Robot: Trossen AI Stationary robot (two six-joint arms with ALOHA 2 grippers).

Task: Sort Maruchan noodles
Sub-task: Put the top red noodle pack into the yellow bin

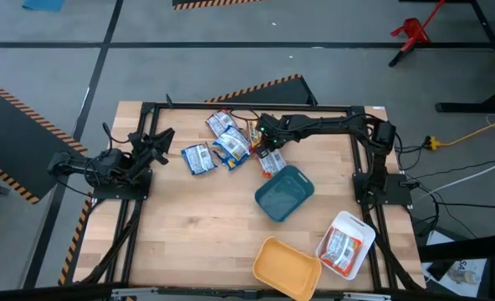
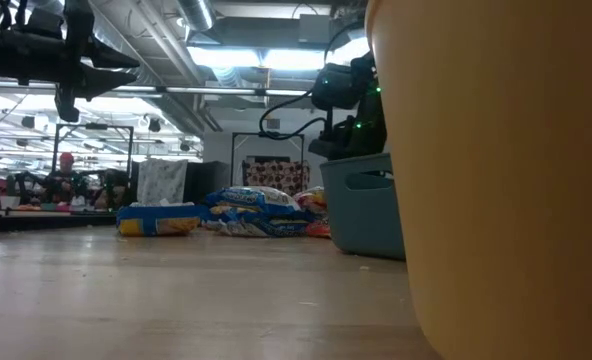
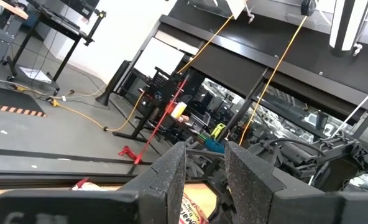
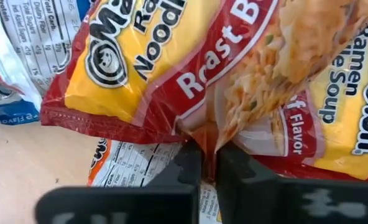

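Observation:
Several Maruchan packets lie in a loose pile on the table's far middle: blue-and-white ones [image 1: 199, 157] [image 1: 231, 146] [image 1: 221, 124] and a red one [image 1: 270, 160] beside the teal tray. My right gripper [image 4: 209, 163] reaches over from the right to this pile [image 1: 264, 135] and is shut on a red-and-yellow Roast Beef packet [image 4: 190, 56]. An orange-and-white packet [image 4: 131, 165] lies face down under it. One red-and-white packet [image 1: 341, 247] lies in the white tray. My left gripper [image 3: 204, 171] hangs raised over the table's left edge [image 1: 157, 140], narrowly open and holding nothing. My right gripper pinches the red-and-yellow packet between its two fingers at the red sealed edge [image 4: 199, 132], about midway along that side. The plastic is creased and puckered where the fingertips [image 4: 190, 155] meet it. Whether the packet's far end rests on the pile cannot be told.
A teal tray [image 1: 298, 180] sits right of the pile, an orange tray [image 1: 273, 257] at the near edge, and a white tray [image 1: 360, 227] at the near right. The orange tray's wall [image 2: 496, 180] fills the low view's right side. Bare wood spans the near left.

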